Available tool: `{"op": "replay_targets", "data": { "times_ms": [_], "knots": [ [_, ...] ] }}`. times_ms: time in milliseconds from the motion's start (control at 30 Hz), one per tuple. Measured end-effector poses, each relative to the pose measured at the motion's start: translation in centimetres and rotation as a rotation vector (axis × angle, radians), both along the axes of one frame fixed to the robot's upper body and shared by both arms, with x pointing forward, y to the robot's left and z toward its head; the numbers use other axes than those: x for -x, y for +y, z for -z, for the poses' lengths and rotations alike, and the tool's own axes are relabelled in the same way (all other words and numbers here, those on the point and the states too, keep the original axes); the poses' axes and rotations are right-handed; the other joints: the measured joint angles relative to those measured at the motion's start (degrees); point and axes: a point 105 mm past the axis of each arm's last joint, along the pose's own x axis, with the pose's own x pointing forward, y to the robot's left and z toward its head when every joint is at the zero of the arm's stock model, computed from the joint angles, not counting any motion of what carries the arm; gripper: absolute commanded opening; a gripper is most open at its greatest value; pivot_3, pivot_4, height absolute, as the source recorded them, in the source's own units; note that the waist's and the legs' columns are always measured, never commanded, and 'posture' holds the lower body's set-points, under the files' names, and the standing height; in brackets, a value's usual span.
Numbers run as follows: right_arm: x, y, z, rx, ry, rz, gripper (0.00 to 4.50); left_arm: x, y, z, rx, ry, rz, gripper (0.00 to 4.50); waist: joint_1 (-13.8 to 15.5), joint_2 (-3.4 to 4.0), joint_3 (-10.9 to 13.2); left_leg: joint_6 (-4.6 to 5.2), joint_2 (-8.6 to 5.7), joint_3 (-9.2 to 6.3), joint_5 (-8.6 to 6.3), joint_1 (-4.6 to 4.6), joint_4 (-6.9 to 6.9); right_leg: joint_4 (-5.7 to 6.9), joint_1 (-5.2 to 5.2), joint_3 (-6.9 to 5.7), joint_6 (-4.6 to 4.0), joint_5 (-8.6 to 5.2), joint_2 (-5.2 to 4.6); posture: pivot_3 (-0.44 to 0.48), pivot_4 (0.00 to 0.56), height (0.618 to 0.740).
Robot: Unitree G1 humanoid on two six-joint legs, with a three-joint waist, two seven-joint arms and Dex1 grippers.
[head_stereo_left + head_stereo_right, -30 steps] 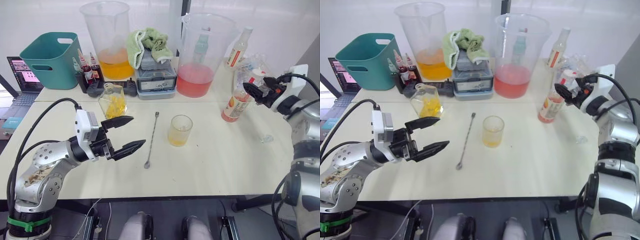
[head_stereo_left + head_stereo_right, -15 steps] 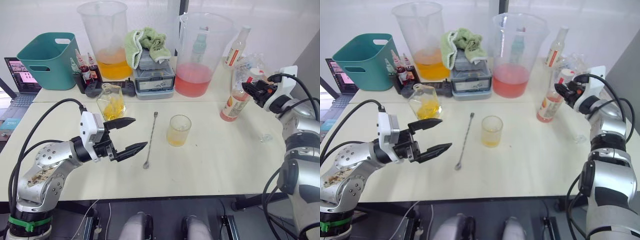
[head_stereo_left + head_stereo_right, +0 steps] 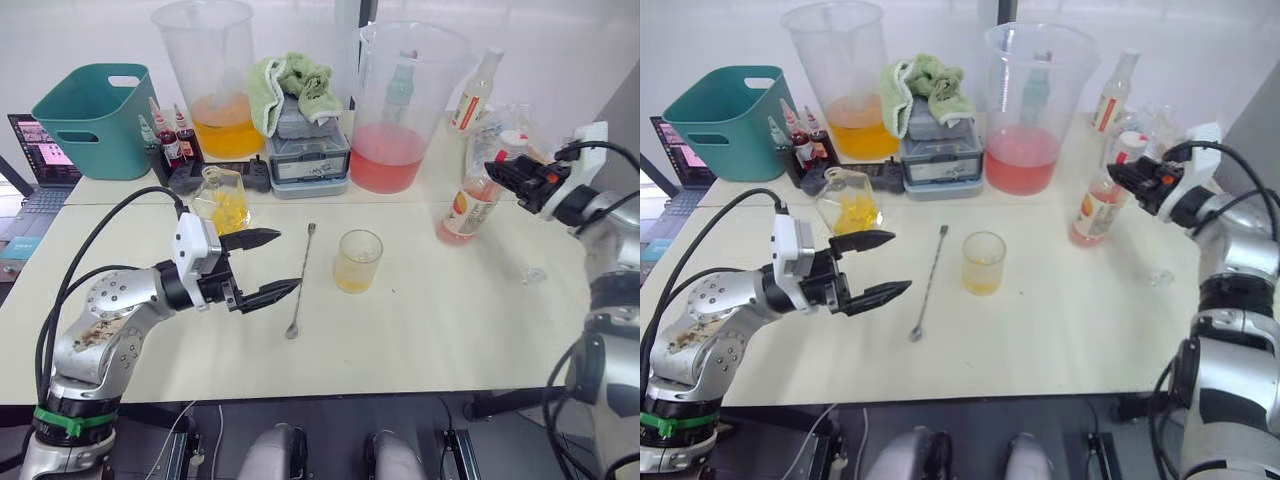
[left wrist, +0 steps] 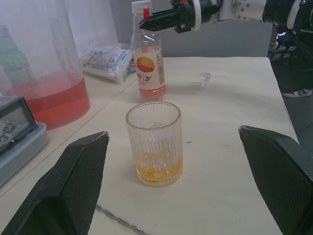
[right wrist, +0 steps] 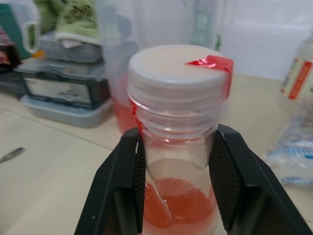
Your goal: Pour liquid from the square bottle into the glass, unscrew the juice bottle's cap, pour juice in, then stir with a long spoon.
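The juice bottle [image 3: 461, 211] stands upright at the table's right, holding reddish juice, its white cap [image 5: 176, 68] still on. My right gripper [image 3: 497, 173] is shut on its neck just under the cap, one black finger [image 5: 124, 186] on each side. The ribbed glass [image 3: 359, 260] holds a little yellow liquid at the table's middle. The long spoon [image 3: 301, 280] lies flat just left of it. The square bottle [image 3: 224, 198], with yellow liquid inside, stands behind my left gripper [image 3: 270, 266], which hovers open and empty left of the spoon.
Along the back stand a teal bin [image 3: 95, 115], small dye bottles [image 3: 170, 140], a jug of orange liquid [image 3: 215, 80], a green cloth on a grey box [image 3: 300, 85], a jug of pink liquid [image 3: 400, 110] and another bottle [image 3: 475, 95]. A small clear cap [image 3: 533, 273] lies at the right.
My right gripper has closed on the juice bottle's neck. My left gripper has drifted slightly right toward the spoon, still open.
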Motion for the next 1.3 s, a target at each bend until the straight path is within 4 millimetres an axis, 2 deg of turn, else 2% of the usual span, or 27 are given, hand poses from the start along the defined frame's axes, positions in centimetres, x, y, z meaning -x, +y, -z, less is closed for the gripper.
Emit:
{"op": "replay_targets", "data": {
  "times_ms": [67, 267, 300, 333, 400, 500, 567, 667, 767, 1033, 1300],
  "knots": [
    [1.8, 0.3, -0.3, 0.006, 0.019, -0.052, 1.31, -0.1, -0.2, 0.1, -0.004, 0.01, 0.026, 4.5, 0.27, 0.0, 0.0, 0.0, 0.0, -0.01, 0.0, 0.0, -0.04, 0.0, 0.01, -0.03, 0.0, 0.0, -0.01, 0.0, 0.15, 0.739],
    [7.6, 3.0, -0.5, 0.014, 0.092, -0.227, 1.31, -0.7, -0.6, 0.3, -0.017, 0.032, 0.095, 4.5, 0.88, 0.0, 0.0, -0.01, 0.01, 0.0, 0.0, 0.01, 0.0, -0.11, 0.01, -0.04, 0.0, 0.0, -0.06, 0.0, 0.15, 0.739],
    [8.9, 3.9, -0.1, 0.016, 0.119, -0.272, 1.3, -0.8, -0.7, 0.4, -0.023, 0.032, 0.108, 4.5, 1.05, 0.0, 0.0, -0.01, 0.02, -0.04, 0.0, 0.02, 0.0, -0.11, 0.01, -0.05, 0.0, 0.0, -0.06, 0.0, 0.15, 0.739],
    [10.7, 5.6, 0.3, 0.012, 0.15, -0.359, 1.29, -1.0, -0.6, 0.6, -0.036, 0.033, 0.119, 4.5, 1.08, -0.01, 0.0, -0.02, 0.04, -0.06, 0.01, 0.02, 0.0, -0.11, 0.0, -0.06, 0.0, 0.0, -0.05, 0.0, 0.15, 0.739],
    [13.0, 8.4, 0.7, 0.012, 0.182, -0.482, 1.29, -1.3, -0.6, 0.7, -0.046, 0.041, 0.139, 4.5, 0.99, -0.01, 0.0, -0.03, 0.05, -0.06, 0.01, 0.02, 0.01, -0.12, 0.0, -0.04, -0.01, 0.01, -0.08, 0.0, 0.15, 0.739],
    [15.2, 11.7, 0.8, 0.013, 0.17, -0.596, 1.29, -1.4, -0.6, 0.6, -0.049, 0.041, 0.162, 4.5, 0.76, -0.04, 0.01, -0.04, 0.09, -0.06, 0.01, 0.02, 0.05, -0.16, 0.01, -0.03, -0.01, 0.01, -0.1, 0.0, 0.15, 0.739],
    [15.3, 12.8, 1.0, 0.024, 0.145, -0.584, 1.29, -1.2, -0.5, 0.7, -0.058, 0.048, 0.175, 4.5, 0.81, -0.08, -0.01, -0.05, 0.08, -0.06, 0.01, 0.03, 0.06, -0.14, -0.01, -0.03, -0.01, 0.01, -0.12, 0.0, 0.15, 0.739],
    [14.9, 15.3, 2.3, 0.004, 0.123, -0.566, 1.29, -0.8, -0.2, 0.9, -0.083, 0.063, 0.191, 4.5, 0.81, -0.15, -0.02, -0.09, 0.04, -0.06, 0.04, 0.02, 0.07, -0.06, -0.08, 0.0, -0.01, 0.0, -0.13, 0.0, 0.15, 0.739],
    [15.1, 17.0, 3.1, 0.027, 0.1, -0.567, 1.29, -0.3, 0.2, 1.4, -0.1, 0.082, 0.189, 4.5, 0.92, -0.15, -0.02, -0.04, 0.0, -0.09, 0.02, 0.02, 0.07, -0.07, -0.06, -0.03, -0.01, 0.01, -0.12, 0.0, 0.15, 0.739],
    [13.9, 17.7, 5.5, 0.037, 0.072, -0.472, 1.29, -0.2, 0.7, 1.7, -0.098, 0.101, 0.146, 4.5, 1.01, -0.15, -0.02, -0.08, -0.02, -0.08, 0.05, 0.02, 0.08, -0.07, -0.03, -0.06, 0.0, 0.0, -0.06, 0.0, 0.15, 0.739],
    [15.0, 18.1, 6.6, 0.035, -0.005, -0.463, 1.29, -0.4, 0.3, 1.2, -0.085, 0.076, 0.133, 4.5, 0.77, -0.26, -0.1, -0.15, 0.07, -0.08, 0.09, 0.12, 0.07, -0.06, 0.02, -0.05, -0.03, -0.02, 0.06, 0.0, 0.15, 0.739]
  ]
}}
